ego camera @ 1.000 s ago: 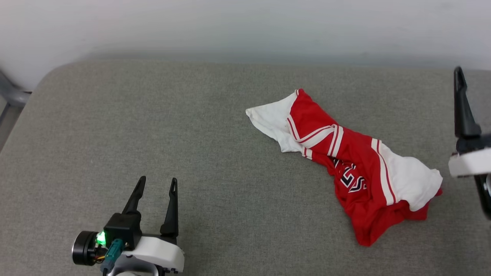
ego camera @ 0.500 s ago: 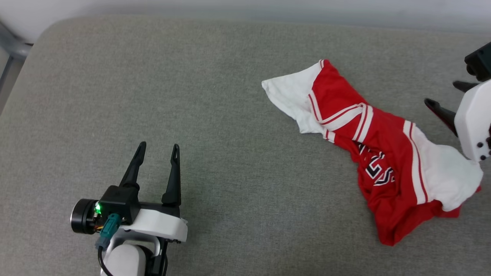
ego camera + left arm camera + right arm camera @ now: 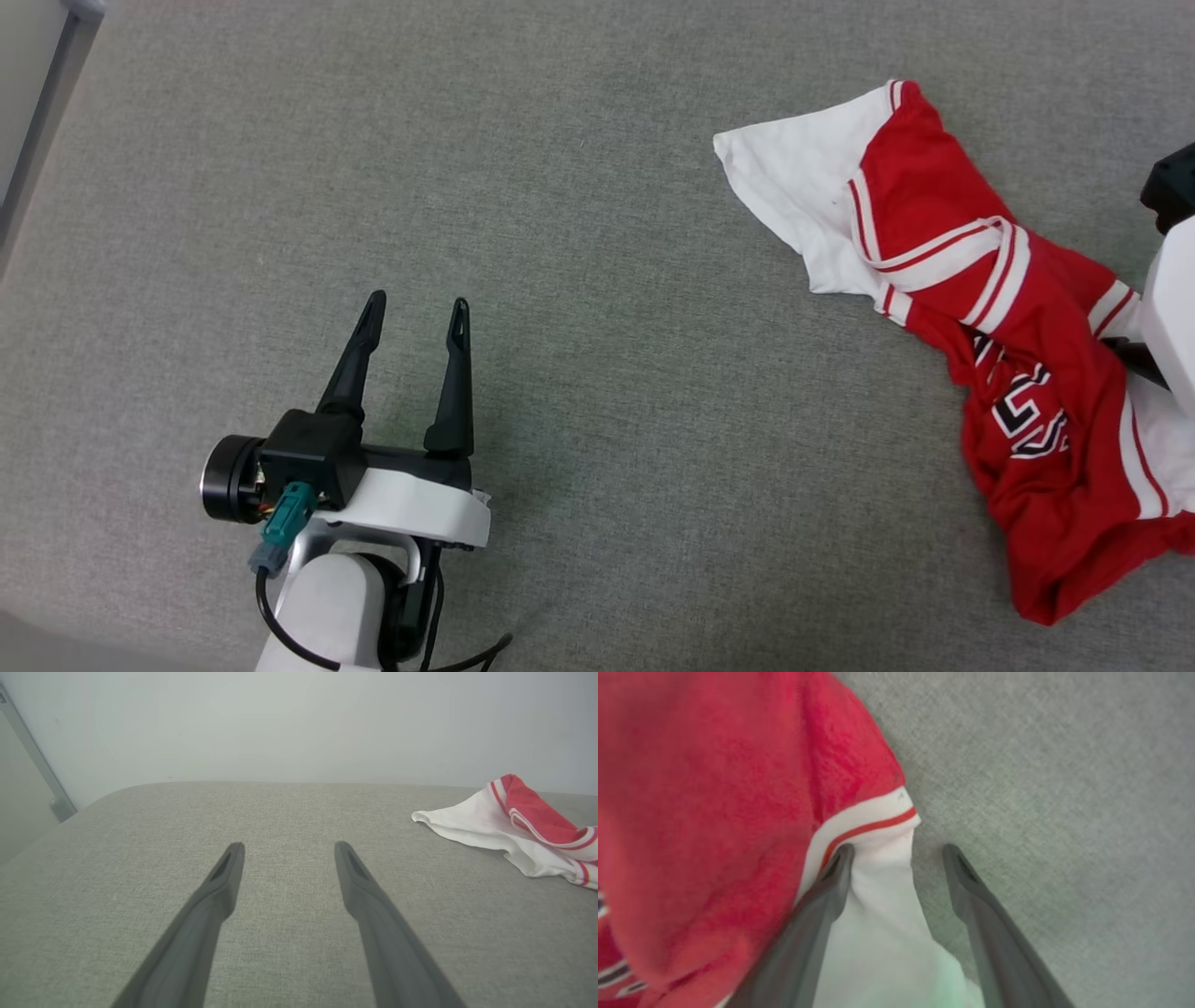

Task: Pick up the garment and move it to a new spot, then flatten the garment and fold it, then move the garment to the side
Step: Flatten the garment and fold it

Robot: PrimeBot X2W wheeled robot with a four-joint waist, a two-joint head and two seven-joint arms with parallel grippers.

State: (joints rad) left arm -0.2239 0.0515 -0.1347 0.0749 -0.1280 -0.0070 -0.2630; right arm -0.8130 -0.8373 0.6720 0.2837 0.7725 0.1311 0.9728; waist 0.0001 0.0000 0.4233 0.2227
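Two grippers show. At 8 o'clock the left gripper hangs over the grey mat, its fingers apart. At 3 o'clock the red shirt lies crumpled. The right gripper has its fingers apart, with the white sleeve between them.

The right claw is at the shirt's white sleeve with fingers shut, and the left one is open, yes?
Not shut: the right wrist view shows the right gripper open, with the white sleeve of the garment between its spread fingers. The left gripper is indeed open.
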